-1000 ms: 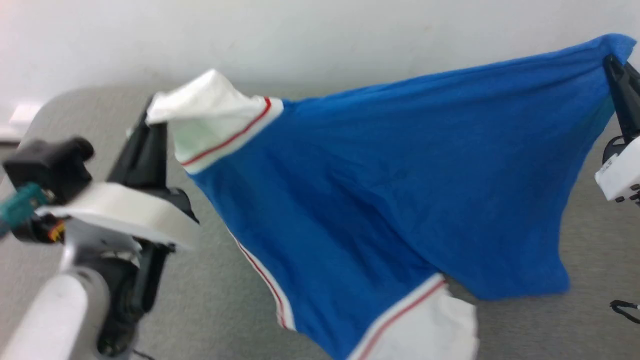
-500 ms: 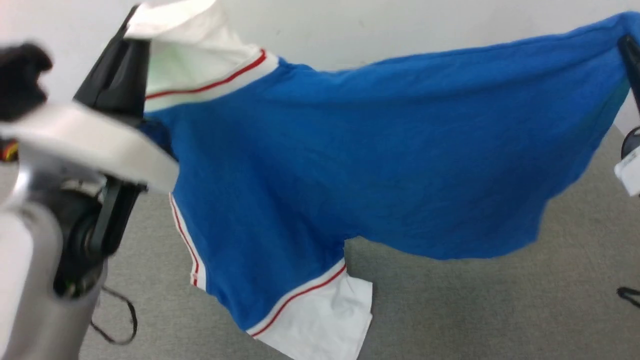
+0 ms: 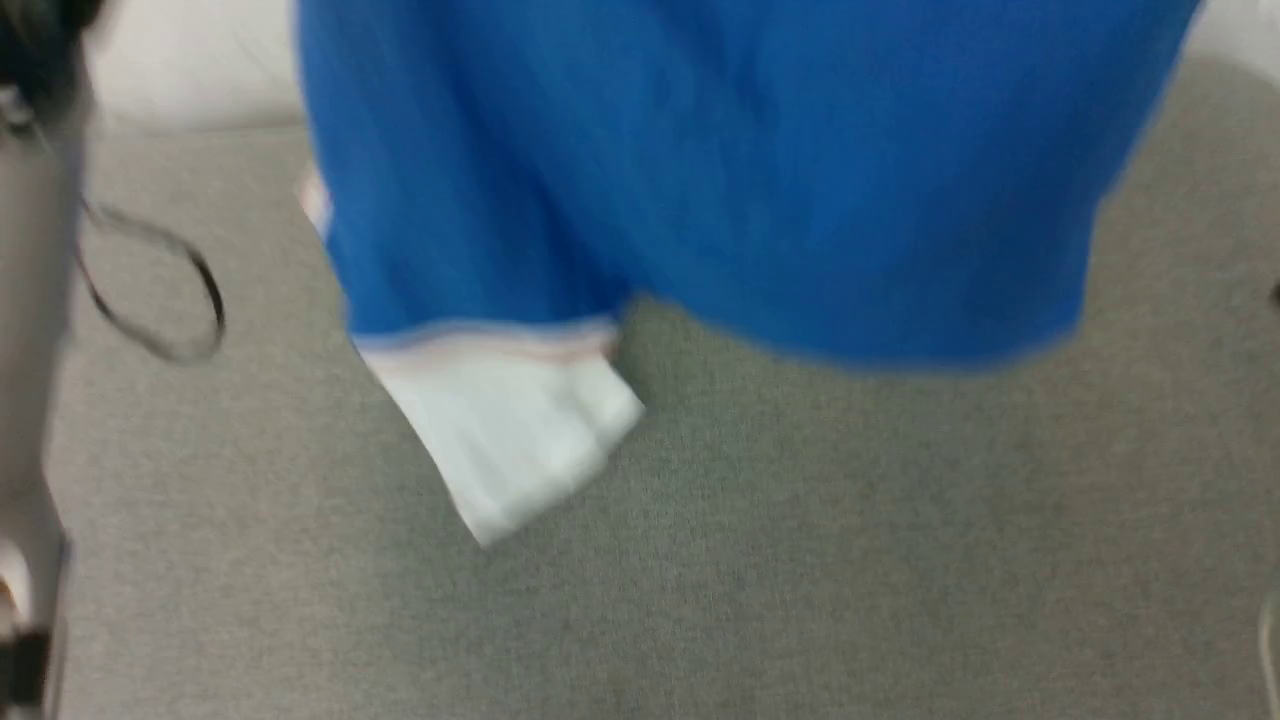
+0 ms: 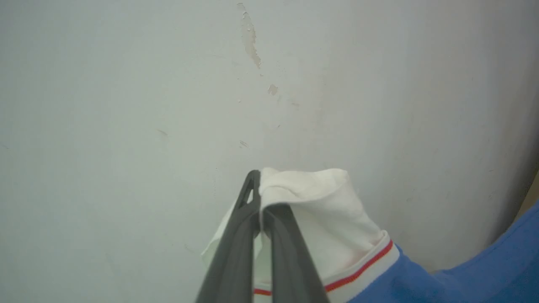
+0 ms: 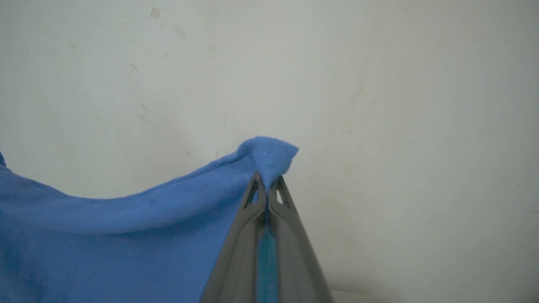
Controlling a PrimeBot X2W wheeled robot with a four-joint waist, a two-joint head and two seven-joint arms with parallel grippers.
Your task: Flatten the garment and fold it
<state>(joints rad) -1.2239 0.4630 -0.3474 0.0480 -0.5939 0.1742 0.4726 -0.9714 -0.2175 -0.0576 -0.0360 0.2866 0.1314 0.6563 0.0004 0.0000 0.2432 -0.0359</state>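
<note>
Garment (image 3: 700,180) is hanging between the left pincer (image 4: 263,198) and the right pincer (image 5: 266,185), over the gray bench (image 3: 800,550). The left pincer is pinching its white sleeve (image 4: 324,210); the right pincer is pinching a blue corner (image 5: 269,152).

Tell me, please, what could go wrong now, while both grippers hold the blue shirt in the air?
1. The right gripper pinches only a small blue corner of the garment; it might slip out.
2. The left gripper holds a bunched white sleeve, so the garment probably hangs skewed and may land crooked.
3. The free sleeve hangs lowest above the grey surface and could tuck under.
</note>
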